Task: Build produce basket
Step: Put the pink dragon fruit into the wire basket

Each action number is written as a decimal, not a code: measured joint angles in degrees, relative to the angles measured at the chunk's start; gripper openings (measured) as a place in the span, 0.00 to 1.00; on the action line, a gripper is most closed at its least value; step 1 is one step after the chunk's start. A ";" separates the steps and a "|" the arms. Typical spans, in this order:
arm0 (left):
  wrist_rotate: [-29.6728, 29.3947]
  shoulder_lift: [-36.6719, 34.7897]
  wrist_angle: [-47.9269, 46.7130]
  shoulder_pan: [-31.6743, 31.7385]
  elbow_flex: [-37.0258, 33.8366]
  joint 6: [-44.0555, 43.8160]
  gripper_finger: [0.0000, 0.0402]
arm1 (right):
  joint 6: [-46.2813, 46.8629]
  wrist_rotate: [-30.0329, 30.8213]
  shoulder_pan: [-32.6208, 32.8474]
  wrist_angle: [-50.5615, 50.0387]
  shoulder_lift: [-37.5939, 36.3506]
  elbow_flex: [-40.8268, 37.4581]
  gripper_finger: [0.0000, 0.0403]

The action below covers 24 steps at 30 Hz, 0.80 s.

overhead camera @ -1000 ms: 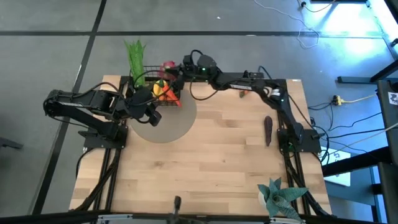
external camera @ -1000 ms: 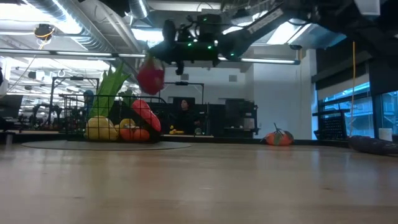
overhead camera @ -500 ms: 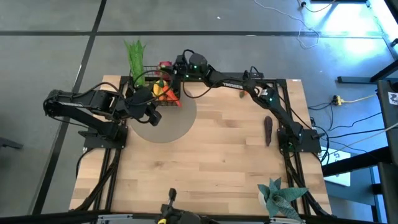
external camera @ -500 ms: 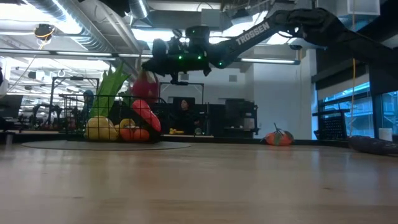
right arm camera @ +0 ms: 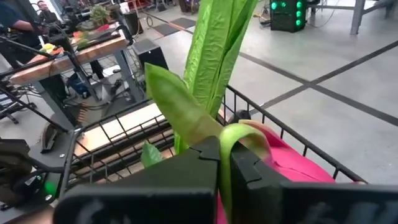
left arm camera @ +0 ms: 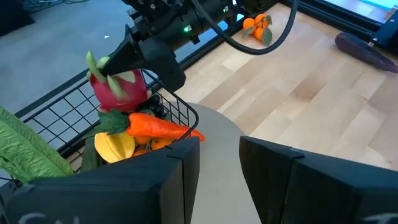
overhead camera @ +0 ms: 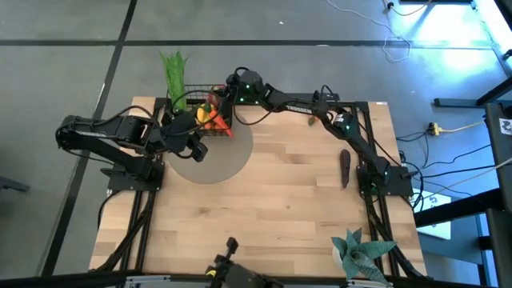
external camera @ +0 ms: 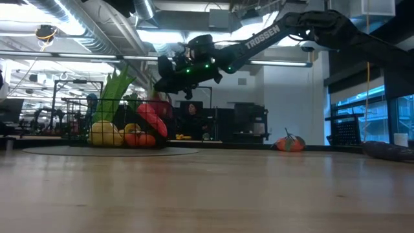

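Clamping a green leaf of the pink dragon fruit (left arm camera: 116,91), the right pincer (left arm camera: 109,62) hangs over the black wire basket (overhead camera: 192,88) near the upper left of the high view, the fruit at rim height and seemingly not let go. Inside the basket already sit the leek (overhead camera: 174,70), a carrot (left arm camera: 160,127) and yellow fruit (left arm camera: 114,146). The left pincer (left arm camera: 217,163) waits just beside the basket with a narrow gap between its fingers, holding nothing. Most of the filling looks done; the tangerines (left arm camera: 255,26) at the upper edge of the desk (overhead camera: 280,200) and the eggplant (overhead camera: 345,167) at right remain outside.
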 joint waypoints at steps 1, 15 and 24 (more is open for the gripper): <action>0.00 0.00 0.00 0.02 0.00 0.00 0.25 | 0.00 0.21 0.00 -0.23 0.00 0.02 0.00; 0.00 0.00 -0.05 0.02 0.00 0.37 0.25 | 1.75 0.07 -0.18 -0.76 -0.04 0.02 0.09; 0.00 0.00 -0.20 0.02 0.00 0.35 0.25 | 1.92 -1.40 -0.98 -0.92 -0.27 0.00 0.32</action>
